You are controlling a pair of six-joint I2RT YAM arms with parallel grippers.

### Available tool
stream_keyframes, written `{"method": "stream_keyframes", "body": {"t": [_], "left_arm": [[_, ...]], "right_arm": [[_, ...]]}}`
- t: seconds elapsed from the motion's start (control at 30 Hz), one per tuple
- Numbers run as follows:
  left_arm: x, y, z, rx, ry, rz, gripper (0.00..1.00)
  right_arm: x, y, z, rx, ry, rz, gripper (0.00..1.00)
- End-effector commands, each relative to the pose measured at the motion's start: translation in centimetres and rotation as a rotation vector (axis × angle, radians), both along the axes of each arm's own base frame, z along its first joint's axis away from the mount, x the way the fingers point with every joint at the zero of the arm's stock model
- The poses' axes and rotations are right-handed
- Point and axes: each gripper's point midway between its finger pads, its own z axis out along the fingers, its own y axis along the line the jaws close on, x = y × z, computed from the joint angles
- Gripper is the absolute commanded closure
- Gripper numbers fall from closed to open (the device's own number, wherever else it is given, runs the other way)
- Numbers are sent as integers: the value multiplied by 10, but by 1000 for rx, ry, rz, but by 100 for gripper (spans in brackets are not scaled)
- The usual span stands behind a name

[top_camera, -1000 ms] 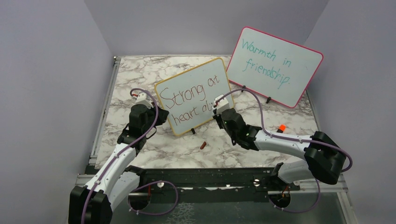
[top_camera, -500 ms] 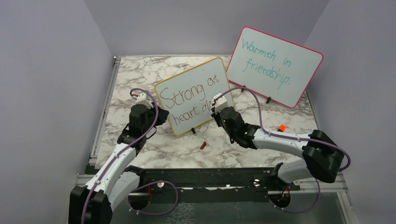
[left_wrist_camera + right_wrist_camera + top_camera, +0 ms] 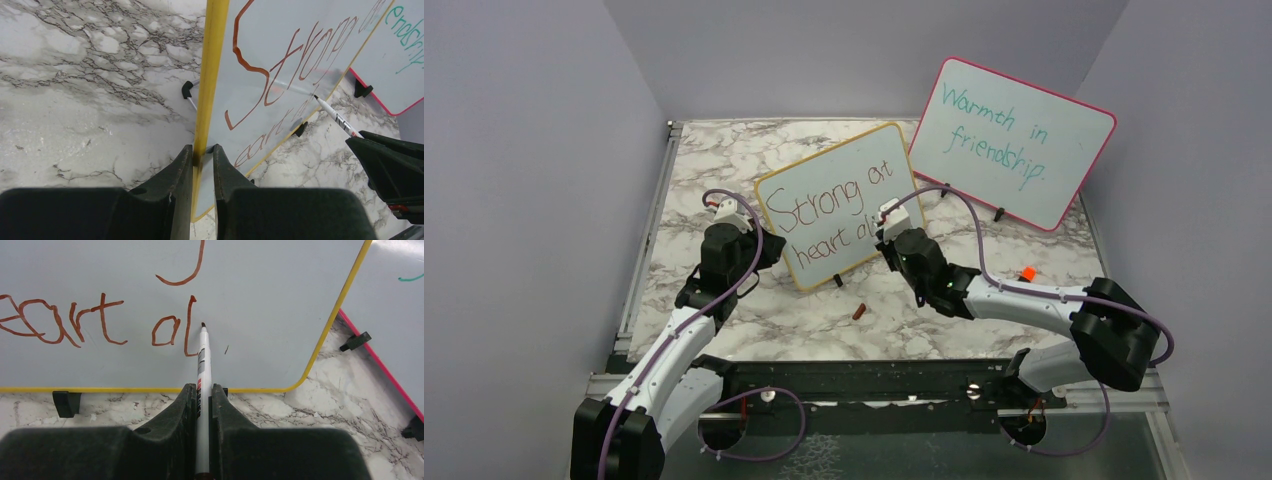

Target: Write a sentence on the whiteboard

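The yellow-framed whiteboard (image 3: 839, 205) stands tilted mid-table on small black feet. My left gripper (image 3: 202, 150) is shut on the whiteboard's yellow left edge (image 3: 212, 75), one finger on each side of it. The sentence (image 3: 85, 322) in red-brown marker reads "Strong at" above "heart al" (image 3: 829, 238). My right gripper (image 3: 202, 390) is shut on a white marker (image 3: 202, 360), whose dark tip sits at the board just right of the "l". In the left wrist view the marker (image 3: 336, 117) slants up to the board face from the right gripper's black body.
A pink-framed board (image 3: 1009, 140) with teal words "Warmth in friendship." leans at the back right, close behind the whiteboard's right edge. A small red-brown cap (image 3: 858, 312) lies on the marble table (image 3: 724, 160) in front. An orange piece (image 3: 1027, 273) lies at the right.
The right gripper has slid slightly left and up along the board with the marker. The second word now shows "al". The left arm has not moved.
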Motion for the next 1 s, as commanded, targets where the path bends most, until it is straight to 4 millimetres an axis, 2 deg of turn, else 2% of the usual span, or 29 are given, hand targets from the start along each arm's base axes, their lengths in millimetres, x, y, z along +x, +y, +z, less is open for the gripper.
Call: {"method": "stream_keyframes", "body": {"t": [0.0,0.33,0.53,0.7,0.97], "left_arm": [[2,14,-11,38,31,67,100],[2,13,-10,37,31,67,100],[2,14,-10,38,32,67,100],[1,14,-9,36,29,67,100],[1,14,-9,37,31,67,100]], "right_arm": [[3,-4,-2,10,11,-24,99],[-8,-20,-21,-19,55,-47,99],[-9,-21,-21,-20,56,-47,99],[-5,-20,-15,-6,38,-58,99],[8,-13,11,17,-26,-60,99]]}}
